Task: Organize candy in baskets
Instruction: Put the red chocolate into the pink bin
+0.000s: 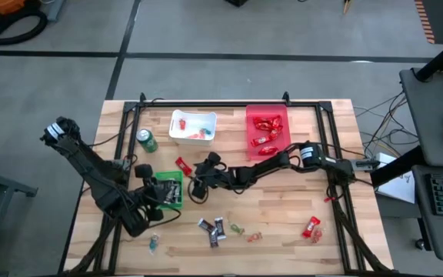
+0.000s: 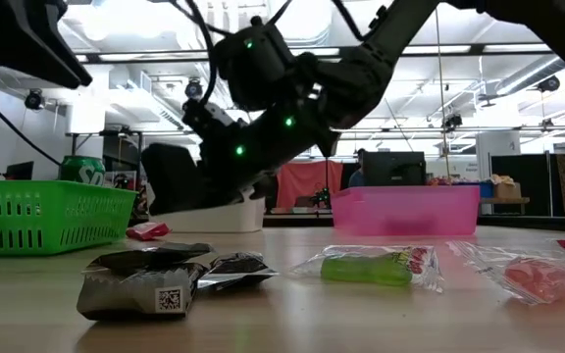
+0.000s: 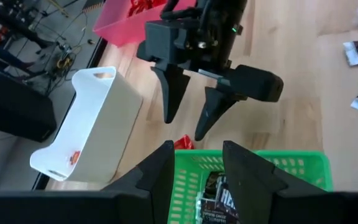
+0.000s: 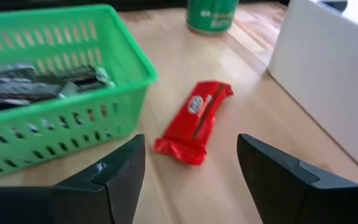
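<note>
Right gripper (image 4: pixel 191 171) hangs low over the table with its fingers spread wide and empty, the red-wrapped bar (image 4: pixel 195 121) lying flat on the wood between and just ahead of the tips. The bar sits between the green basket (image 4: pixel 55 134) and the white basket (image 4: pixel 334 81), near both but touching neither. Judged step: pick this bar for the red basket (image 1: pixel 268 127), which already holds other red wrappers. To do it well, the fingers should straddle the bar across its narrow width, descend until the tips nearly meet the table, then close gently; the green basket's wall is close on one side, so a small offset away from it would avoid snagging the lattice. The wrapper looks glossy and crinkled with a crimped end, probably slippery and compliant. The green basket is rigid slotted plastic and holds dark, silver-edged mini bars; the white one is smooth and solid-walled. Left gripper (image 3: pixel 197 180) hovers over the green basket, fingers parted, nothing visibly between them. More loose candy (image 1: pixel 215 229) lies near the table's front edge. A green drink can (image 1: pixel 146 141) stands beside the white basket.
</note>
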